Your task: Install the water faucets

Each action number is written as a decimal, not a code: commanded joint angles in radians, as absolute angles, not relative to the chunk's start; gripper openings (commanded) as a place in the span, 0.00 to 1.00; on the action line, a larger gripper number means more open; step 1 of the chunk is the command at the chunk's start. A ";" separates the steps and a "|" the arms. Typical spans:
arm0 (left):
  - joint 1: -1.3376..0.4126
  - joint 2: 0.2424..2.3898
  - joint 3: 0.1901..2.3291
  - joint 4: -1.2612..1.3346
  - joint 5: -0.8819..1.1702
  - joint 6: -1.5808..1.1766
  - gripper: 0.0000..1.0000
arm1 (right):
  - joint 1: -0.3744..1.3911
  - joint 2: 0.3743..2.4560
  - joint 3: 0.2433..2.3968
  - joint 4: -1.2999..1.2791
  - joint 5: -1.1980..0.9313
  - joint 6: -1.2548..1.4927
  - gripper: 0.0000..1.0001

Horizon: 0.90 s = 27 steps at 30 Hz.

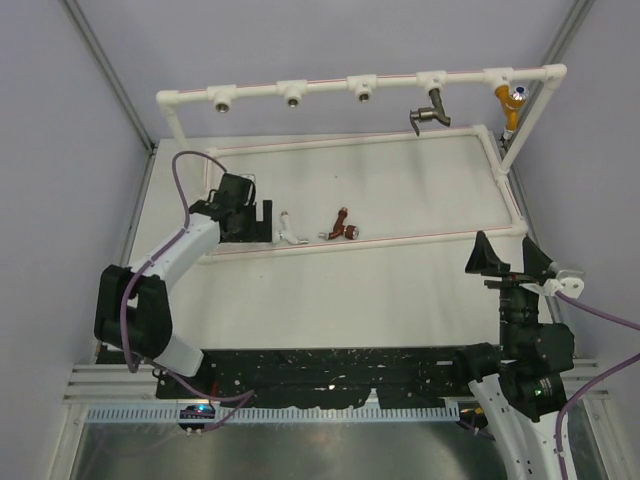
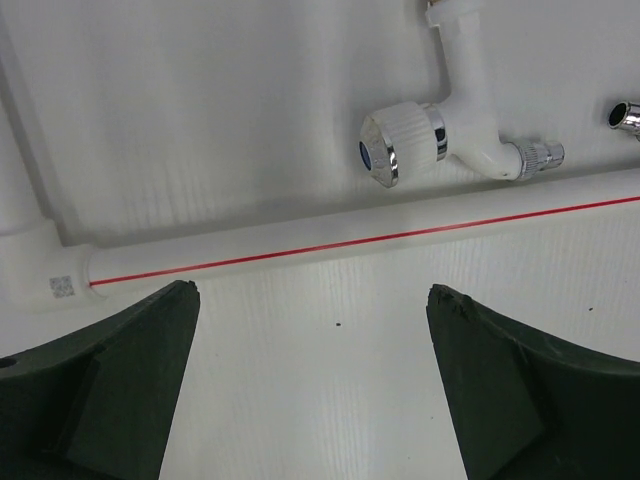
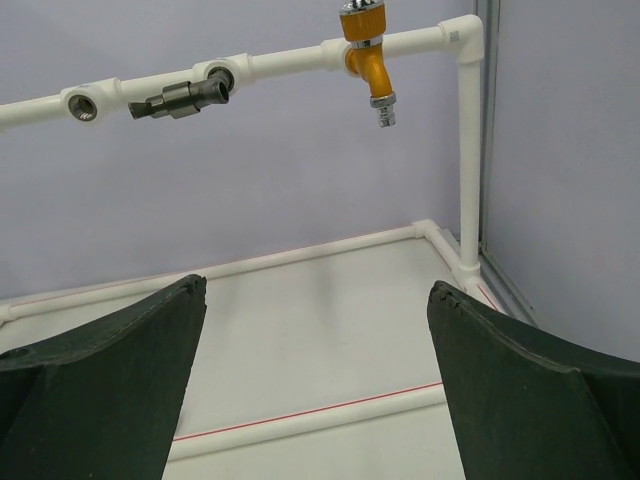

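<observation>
Two water faucets lie on the table inside the low pipe frame: a white one [image 1: 288, 228] with a blue-and-silver knob [image 2: 385, 150], and a reddish-brown one [image 1: 340, 226] just to its right. In the left wrist view only a chrome tip of the reddish-brown faucet [image 2: 625, 115] shows. My left gripper [image 1: 266, 220] is open just left of the white faucet [image 2: 455, 135], on the near side of the red-lined pipe [image 2: 350, 240], with nothing between its fingers. My right gripper [image 1: 510, 256] hangs open and empty at the near right, facing the raised pipe.
The raised white pipe [image 1: 330, 83] carries three empty tee sockets [image 1: 292, 93], a dark grey tap [image 3: 185, 98] and a yellow tap [image 3: 370, 55] at its right end. A low pipe frame [image 1: 400, 240] borders the work area. Grey walls stand close on both sides.
</observation>
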<state>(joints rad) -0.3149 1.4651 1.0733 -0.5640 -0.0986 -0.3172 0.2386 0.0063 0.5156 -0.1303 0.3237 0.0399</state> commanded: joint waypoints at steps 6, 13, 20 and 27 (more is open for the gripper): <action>-0.313 1.679 1.252 -0.554 -0.032 -0.356 1.00 | 0.249 0.034 0.526 -0.112 0.285 0.048 0.95; -0.239 1.818 1.289 -0.549 0.167 -0.409 0.97 | 0.249 0.051 0.541 -0.133 0.285 0.048 0.95; -0.236 1.818 1.191 -0.526 0.276 -0.497 0.96 | 0.250 0.071 0.546 -0.141 0.259 0.060 0.95; -0.259 1.681 0.965 -0.465 0.366 -0.560 0.96 | 0.255 0.057 0.548 -0.143 0.203 0.071 0.95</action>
<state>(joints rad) -0.2283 1.7554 1.0859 -0.4244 0.2352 -0.4866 0.2470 0.0589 0.5163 -0.1600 0.2600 0.0586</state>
